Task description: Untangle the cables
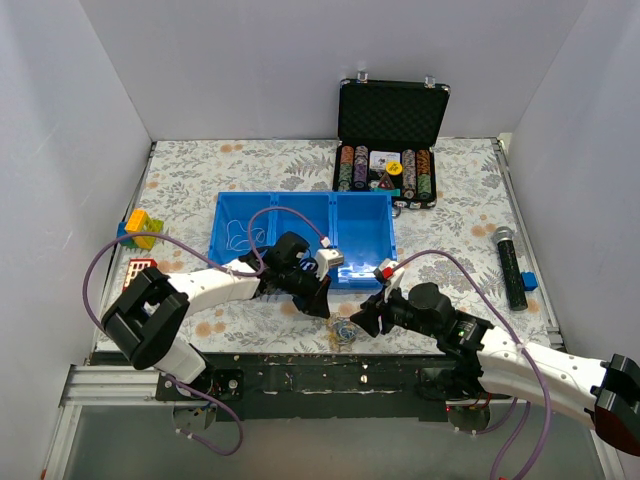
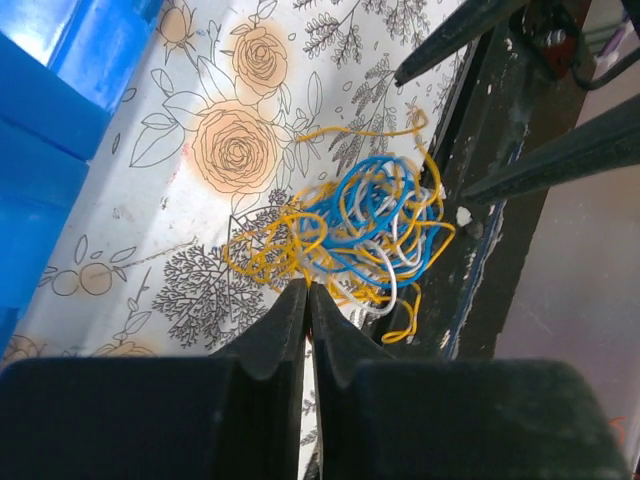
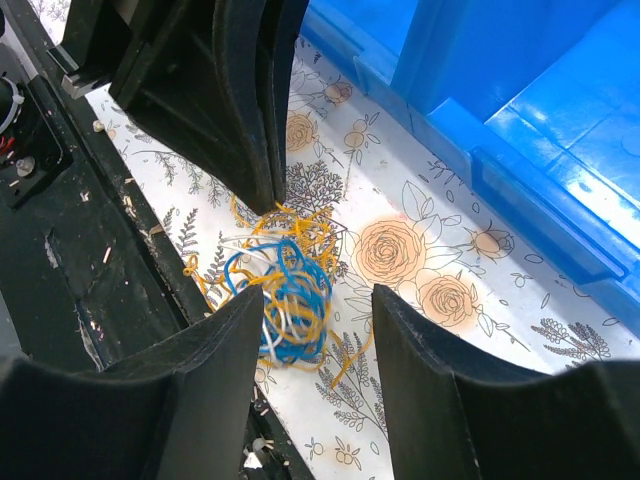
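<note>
Barely inside the table edge (image 1: 270, 347), cables (image 2: 370, 225) sit between closed left claw (image 2: 308, 292) and open right claw (image 3: 318, 300).

one tangled ball of cables (image 1: 345, 331). one blue tray (image 1: 300, 197) with three compartments. one black case (image 1: 392, 110), one microphone (image 1: 511, 268) on the right

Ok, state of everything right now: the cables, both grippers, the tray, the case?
cables: one tangled ball, lying on the table by its near edge.
left gripper: shut, tips at the ball's edge; a pinched strand can't be confirmed.
right gripper: open, holding nothing, ball just ahead of it.
blue tray: upright, pale loops in its left compartment.
chip case: open, lid upright.
</note>
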Available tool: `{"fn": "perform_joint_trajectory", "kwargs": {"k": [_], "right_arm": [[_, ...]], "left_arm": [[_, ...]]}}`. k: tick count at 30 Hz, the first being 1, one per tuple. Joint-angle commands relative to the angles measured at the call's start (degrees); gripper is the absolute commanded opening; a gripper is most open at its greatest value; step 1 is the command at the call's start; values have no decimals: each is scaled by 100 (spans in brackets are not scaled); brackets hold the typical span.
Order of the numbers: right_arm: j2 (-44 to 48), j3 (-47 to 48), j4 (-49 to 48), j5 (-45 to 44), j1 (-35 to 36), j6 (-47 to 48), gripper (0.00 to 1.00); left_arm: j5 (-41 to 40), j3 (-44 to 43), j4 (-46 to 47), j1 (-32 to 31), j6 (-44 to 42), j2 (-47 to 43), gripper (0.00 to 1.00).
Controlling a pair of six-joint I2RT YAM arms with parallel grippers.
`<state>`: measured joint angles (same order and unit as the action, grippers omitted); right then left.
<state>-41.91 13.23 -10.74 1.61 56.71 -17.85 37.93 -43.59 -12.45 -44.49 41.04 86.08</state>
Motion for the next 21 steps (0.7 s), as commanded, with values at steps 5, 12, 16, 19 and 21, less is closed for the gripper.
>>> {"fn": "perform_joint_trajectory", "kwargs": {"k": [5,12,16,19,21], "right_arm": [[130,153,-95,-116,25,35,58],[87,609,-85,-485,25,334,72],[-115,812,-533,-346,33,519,76],[-396,970,-850,-205,25,554,77],[-607,1128,-903,-205,33,580,77]], "left_arm": [[4,-614,-257,-51,-341,-205,0],[83,-1116,-969,-86,-754,-803,0],[170,-1099,-1128,-156,-913,-1338,0],[205,-1116,-1190,-200,-931,-1611,0],[258,-1221,-1216,-218,-878,-1691,0]]}}
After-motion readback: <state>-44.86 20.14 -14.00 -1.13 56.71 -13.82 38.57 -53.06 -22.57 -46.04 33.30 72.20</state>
